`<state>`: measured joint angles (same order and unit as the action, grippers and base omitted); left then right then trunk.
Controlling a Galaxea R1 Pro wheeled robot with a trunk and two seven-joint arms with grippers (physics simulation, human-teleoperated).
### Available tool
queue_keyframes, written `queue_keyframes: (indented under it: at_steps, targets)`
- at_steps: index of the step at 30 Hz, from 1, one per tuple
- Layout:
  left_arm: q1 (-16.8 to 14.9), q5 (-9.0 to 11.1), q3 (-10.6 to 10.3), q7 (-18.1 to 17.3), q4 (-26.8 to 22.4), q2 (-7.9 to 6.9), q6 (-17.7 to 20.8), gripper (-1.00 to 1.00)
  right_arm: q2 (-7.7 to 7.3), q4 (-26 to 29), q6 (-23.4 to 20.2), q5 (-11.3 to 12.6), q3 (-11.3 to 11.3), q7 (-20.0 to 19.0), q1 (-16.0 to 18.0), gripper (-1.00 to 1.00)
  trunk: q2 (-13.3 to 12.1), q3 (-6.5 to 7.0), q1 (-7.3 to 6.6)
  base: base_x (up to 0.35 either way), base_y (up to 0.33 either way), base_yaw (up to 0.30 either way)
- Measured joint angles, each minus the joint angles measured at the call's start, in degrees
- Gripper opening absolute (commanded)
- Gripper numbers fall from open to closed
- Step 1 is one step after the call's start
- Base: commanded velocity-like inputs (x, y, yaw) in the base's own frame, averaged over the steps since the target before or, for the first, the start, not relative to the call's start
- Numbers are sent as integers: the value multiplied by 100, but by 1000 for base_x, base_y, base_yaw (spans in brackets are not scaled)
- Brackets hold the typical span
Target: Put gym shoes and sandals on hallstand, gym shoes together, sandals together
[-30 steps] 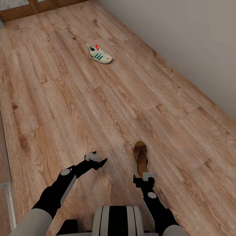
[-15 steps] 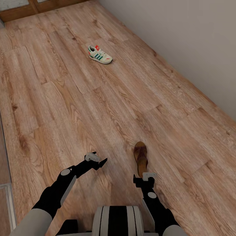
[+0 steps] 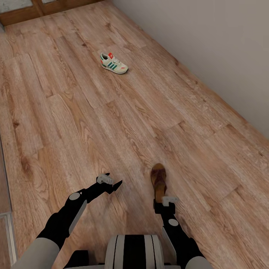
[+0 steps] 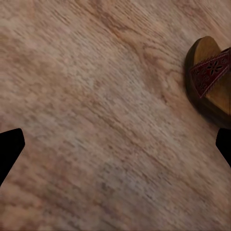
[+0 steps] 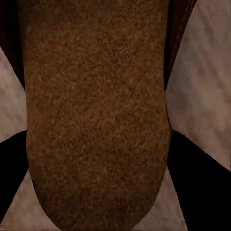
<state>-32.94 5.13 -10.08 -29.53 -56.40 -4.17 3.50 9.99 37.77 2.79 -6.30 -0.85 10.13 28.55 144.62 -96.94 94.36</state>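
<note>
One dark brown sandal (image 3: pixel 158 180) lies on the corridor floor (image 3: pixel 93 123) just ahead of my right arm, toe pointing away. My right gripper (image 3: pixel 164 202) sits at its heel. In the right wrist view the sandal's insole (image 5: pixel 96 96) runs between the two black fingers (image 5: pixel 14 163), which press against its sides. My left gripper (image 3: pixel 114 182) hovers open over bare planks to the sandal's left; the left wrist view catches the sandal's toe (image 4: pixel 211 82) off to one side of that gripper (image 4: pixel 118 144). A gym shoe (image 3: pixel 114 62) rests far ahead. The hallstand is out of view.
A pale wall (image 3: pixel 224 45) runs diagonally along the right side. Brown wooden door framing (image 3: pixel 22 13) closes the far end at the upper left. A grey threshold strip (image 3: pixel 4 209) borders the floor on the left.
The sandal has shifted slightly toward me and turned a little as my right gripper closed on it. The view has moved a touch. The left arm holds still.
</note>
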Motion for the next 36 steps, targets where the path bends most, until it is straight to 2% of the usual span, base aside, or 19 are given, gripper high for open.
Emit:
queue_keyframes:
  at_steps: [29,36]
  targets:
    - [0,-14,9,6,9,-10,1,100,0,-2,2,-31,0,3,2,-100,0,0,0,0,0,0]
    - [0,-10,8,7,9,-10,0,100,1,-11,1,-10,-8,-2,0,-100,-9,154,-18,0,0,0]
